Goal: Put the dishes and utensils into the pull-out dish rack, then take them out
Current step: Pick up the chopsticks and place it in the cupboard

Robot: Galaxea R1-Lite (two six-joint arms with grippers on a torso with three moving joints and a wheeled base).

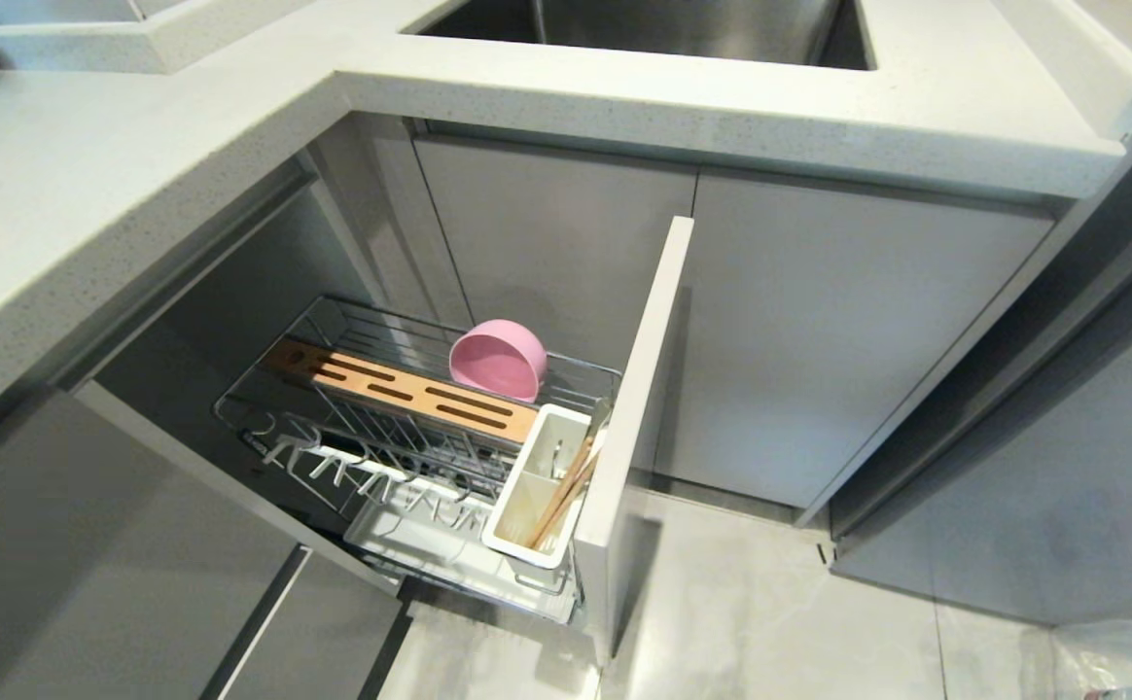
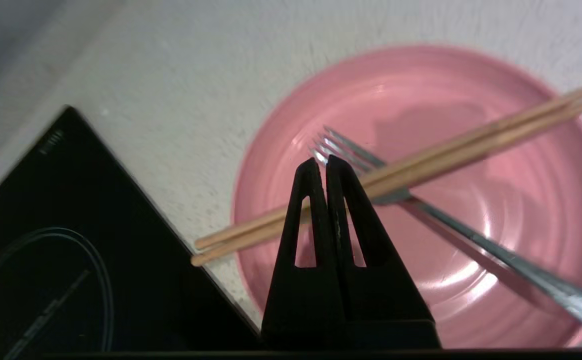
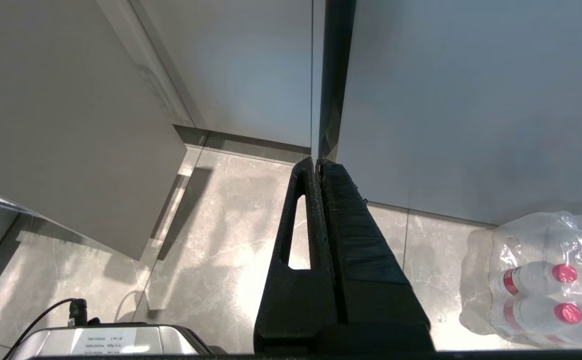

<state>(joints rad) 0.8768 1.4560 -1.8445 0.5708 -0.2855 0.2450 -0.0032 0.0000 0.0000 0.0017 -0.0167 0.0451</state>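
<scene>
Head view: pull-out dish rack (image 1: 410, 428) stands drawn out of the corner cabinet below the counter (image 1: 138, 194), its narrow pale front panel (image 1: 639, 408) edge-on to the camera. Pink bowl (image 1: 498, 360) sits tipped on its side in the wire basket behind the slotted wooden strip (image 1: 401, 389), mouth facing out toward the camera. White utensil caddy (image 1: 537, 486) hangs at the panel end; one pair of chopsticks (image 1: 566, 491) leans in it, long axis slanting up toward the panel. Neither arm appears in this view.

Left wrist view alone shows the countertop items. Left gripper (image 2: 321, 161) hovers over a pink plate (image 2: 471, 280) lying flat on the pale speckled counter, fingers pressed together with nothing between them. Second pair of chopsticks (image 2: 421, 160) lies across the plate, long axis running from beside the black cooktop (image 2: 71, 250) corner over the far rim. Fork (image 2: 471, 240) lies under them, crossing at an angle, tines near the gripper tips, handle running off toward the plate rim. Whether the fingertips touch the fork is unclear; the frame is motion-blurred.

Right wrist view alone: right gripper (image 3: 317, 160) parked low, fingers together, empty, aimed at the floor (image 3: 221, 250) and cabinet fronts; a shrink-wrapped pack of bottles (image 3: 536, 280) stands nearby.
</scene>
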